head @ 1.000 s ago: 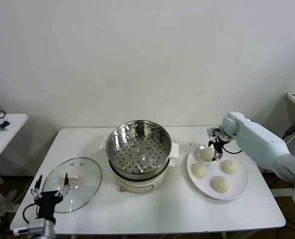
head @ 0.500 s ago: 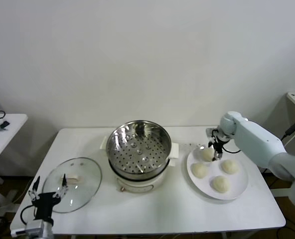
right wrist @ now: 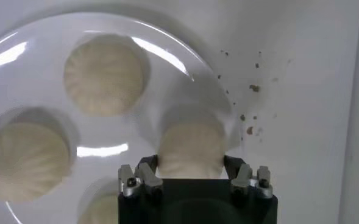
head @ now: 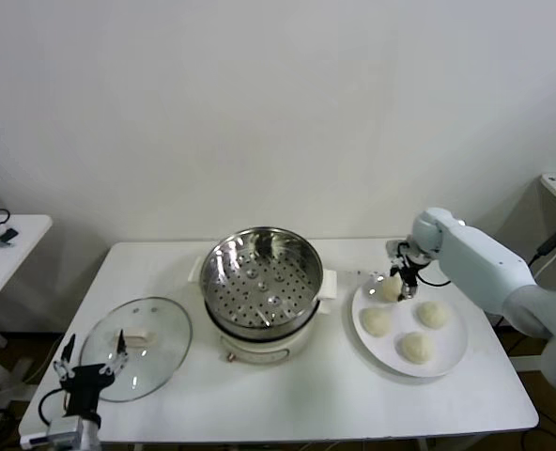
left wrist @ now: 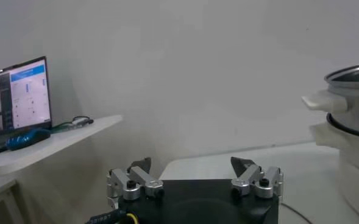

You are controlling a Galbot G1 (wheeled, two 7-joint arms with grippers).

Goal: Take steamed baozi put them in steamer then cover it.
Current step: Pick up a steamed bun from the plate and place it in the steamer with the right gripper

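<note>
The steamer (head: pixel 262 282), a shiny perforated basket on a white pot base, stands empty at the table's middle. My right gripper (head: pixel 395 281) is shut on one baozi (head: pixel 387 289) at the white plate's (head: pixel 454 344) far left edge, slightly raised. In the right wrist view the fingers (right wrist: pixel 147 167) clasp this bun (right wrist: pixel 190 146). Three other baozi (head: pixel 376 321) (head: pixel 432 314) (head: pixel 416 347) lie on the plate. The glass cover (head: pixel 151 362) lies flat at front left. My left gripper (head: pixel 92 362) is open and empty over the cover's near edge.
The steamer's side (left wrist: pixel 350 97) shows to one side in the left wrist view. A side table with a laptop (left wrist: pixel 17 100) stands to the robot's left. Small crumbs (right wrist: pixel 252 109) lie on the table beside the plate (right wrist: pixel 167 58).
My right gripper has shifted slightly left and up with the baozi in it. The left gripper stayed almost still near the table's front edge.
</note>
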